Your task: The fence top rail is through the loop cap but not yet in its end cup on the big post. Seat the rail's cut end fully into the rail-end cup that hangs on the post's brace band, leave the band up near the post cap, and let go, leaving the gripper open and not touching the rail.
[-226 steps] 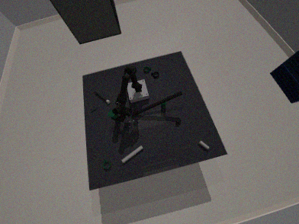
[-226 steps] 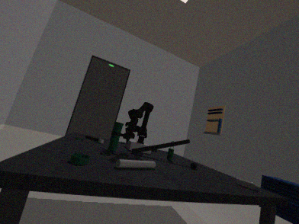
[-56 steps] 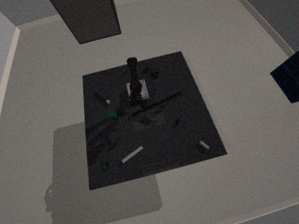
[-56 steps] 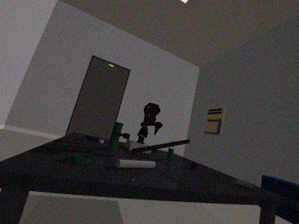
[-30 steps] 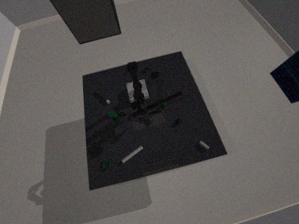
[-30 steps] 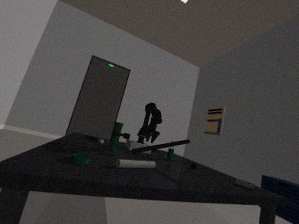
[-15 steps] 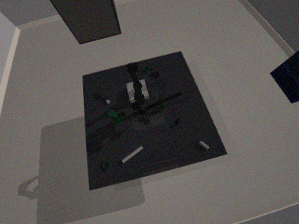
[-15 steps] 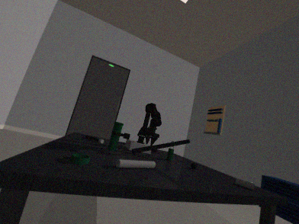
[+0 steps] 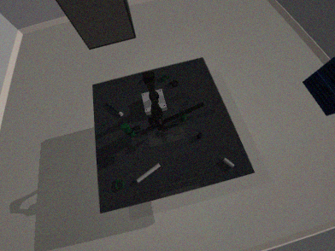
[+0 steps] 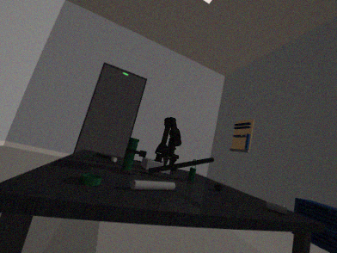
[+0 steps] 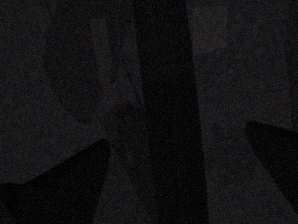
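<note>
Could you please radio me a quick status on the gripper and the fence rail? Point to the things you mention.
Gripper [image 9: 160, 127] [image 10: 168, 163] [image 11: 176, 137] open, nothing held. Rail [image 9: 188, 108] [image 10: 189, 163] [image 11: 172, 110] between the spread fingers, tilted up toward its far end from the big post [image 10: 129, 158]. No obstruction discernible; views dark.

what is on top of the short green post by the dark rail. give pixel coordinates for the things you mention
The dark rail [image 9: 188, 109] [image 10: 189, 163] [image 11: 172, 110] crosses at its top; the loop there is too dark to make out, and whatever the rail covers stays hidden.

The arm [image 9: 156, 112] [image 10: 165, 137] is black, with dark tapering fingers.
</note>
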`<action>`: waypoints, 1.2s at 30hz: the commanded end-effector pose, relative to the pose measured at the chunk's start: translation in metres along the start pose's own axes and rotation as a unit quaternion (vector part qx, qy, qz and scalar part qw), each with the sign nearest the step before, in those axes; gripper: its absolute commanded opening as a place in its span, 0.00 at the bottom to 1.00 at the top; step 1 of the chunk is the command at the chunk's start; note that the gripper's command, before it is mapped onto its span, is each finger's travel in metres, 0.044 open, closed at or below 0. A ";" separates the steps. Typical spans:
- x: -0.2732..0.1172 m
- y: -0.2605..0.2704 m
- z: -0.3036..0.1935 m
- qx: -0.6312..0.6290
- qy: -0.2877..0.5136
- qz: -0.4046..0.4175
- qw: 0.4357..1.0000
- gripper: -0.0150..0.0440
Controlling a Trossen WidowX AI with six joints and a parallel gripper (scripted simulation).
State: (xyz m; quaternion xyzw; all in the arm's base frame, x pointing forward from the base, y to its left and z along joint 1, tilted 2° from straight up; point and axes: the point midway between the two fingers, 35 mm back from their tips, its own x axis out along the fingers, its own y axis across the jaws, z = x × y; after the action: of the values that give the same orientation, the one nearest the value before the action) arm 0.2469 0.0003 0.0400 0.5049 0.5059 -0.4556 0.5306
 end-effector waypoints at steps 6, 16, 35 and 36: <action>0.017 -0.004 0.000 0.003 -0.001 -0.007 1.000 1.00; 0.031 -0.006 0.000 0.003 -0.001 -0.007 1.000 1.00; 0.031 -0.006 0.000 0.003 -0.001 -0.007 1.000 0.50; 0.031 -0.006 0.000 0.003 -0.001 -0.007 1.000 0.49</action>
State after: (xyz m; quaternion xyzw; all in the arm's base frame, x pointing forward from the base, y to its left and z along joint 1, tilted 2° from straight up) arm 0.2462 0.0009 0.0101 0.5042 0.5062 -0.4566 0.5301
